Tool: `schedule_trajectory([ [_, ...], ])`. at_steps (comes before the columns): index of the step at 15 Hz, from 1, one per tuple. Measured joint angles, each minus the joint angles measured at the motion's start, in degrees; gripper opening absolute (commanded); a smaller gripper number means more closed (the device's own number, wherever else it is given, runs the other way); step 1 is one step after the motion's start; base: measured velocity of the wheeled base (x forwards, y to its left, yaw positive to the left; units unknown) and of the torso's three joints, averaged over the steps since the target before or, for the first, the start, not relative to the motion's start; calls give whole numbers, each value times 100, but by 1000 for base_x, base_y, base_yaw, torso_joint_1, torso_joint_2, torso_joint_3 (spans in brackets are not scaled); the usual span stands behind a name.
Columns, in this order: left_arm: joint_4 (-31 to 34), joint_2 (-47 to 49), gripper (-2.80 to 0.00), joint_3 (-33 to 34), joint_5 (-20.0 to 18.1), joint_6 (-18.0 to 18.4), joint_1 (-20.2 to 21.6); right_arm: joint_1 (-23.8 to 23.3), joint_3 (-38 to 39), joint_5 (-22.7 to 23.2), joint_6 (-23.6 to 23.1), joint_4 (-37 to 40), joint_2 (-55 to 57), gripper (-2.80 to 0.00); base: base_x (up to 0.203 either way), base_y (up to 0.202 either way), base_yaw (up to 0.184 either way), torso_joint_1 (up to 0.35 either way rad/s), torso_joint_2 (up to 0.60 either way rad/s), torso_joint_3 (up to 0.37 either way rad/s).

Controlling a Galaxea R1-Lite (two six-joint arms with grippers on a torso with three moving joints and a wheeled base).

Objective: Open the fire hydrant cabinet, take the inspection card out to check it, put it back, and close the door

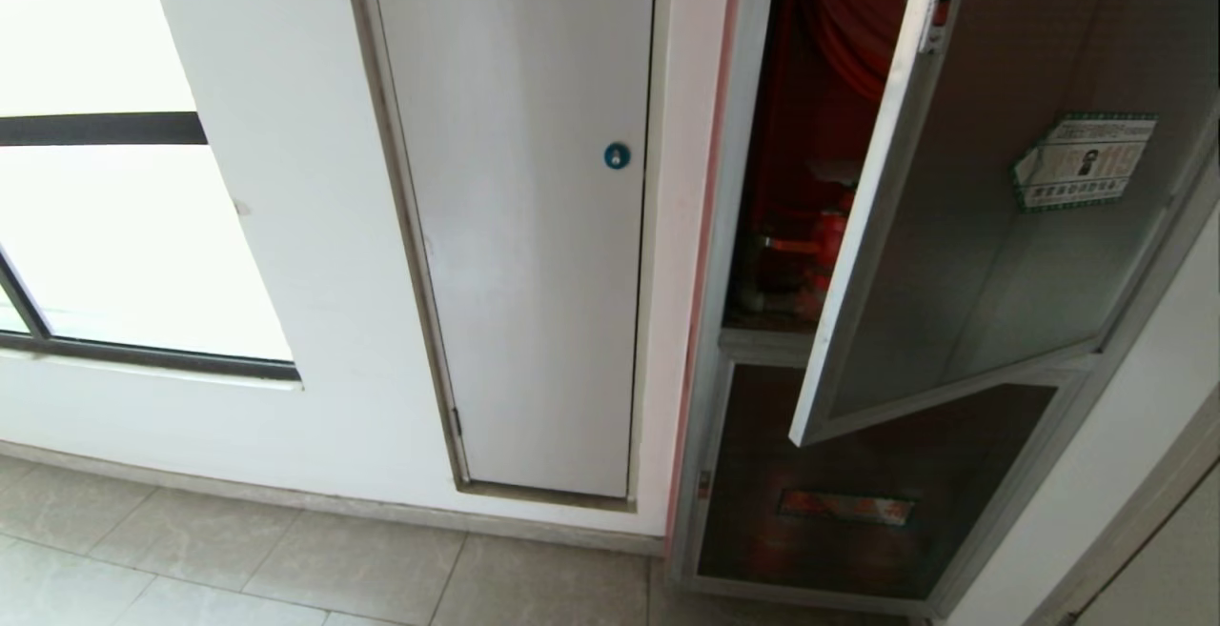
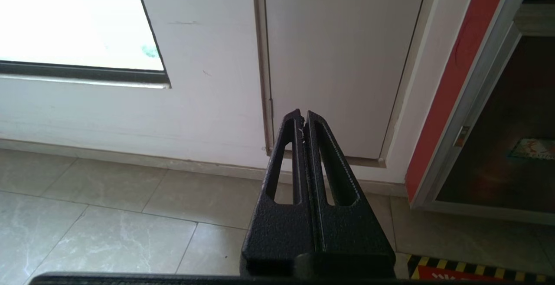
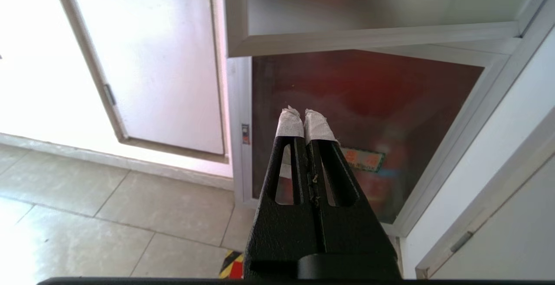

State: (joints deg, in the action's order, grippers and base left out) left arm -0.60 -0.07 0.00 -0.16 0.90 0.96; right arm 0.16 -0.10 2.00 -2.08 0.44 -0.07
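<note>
Here: one door (image 1: 963,226) ajar, two stickers (image 1: 1085,161), two tools closed.

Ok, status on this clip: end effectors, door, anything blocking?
Left end effector shut, empty, well above the floor. Right end effector shut, empty. Door ajar, cabinet interior showing. No card seen, nothing blocking.

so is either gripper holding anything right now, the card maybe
Nothing is held. The left gripper and right gripper are both shut on nothing, away from the open door.
</note>
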Motion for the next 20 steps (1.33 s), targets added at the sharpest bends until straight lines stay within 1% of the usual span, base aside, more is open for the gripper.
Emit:
schedule_trajectory([
  [20,0,0,-280,0,9,-38,0,0,0,0,0,0,0,-280,0,0,0,0,0,0],
])
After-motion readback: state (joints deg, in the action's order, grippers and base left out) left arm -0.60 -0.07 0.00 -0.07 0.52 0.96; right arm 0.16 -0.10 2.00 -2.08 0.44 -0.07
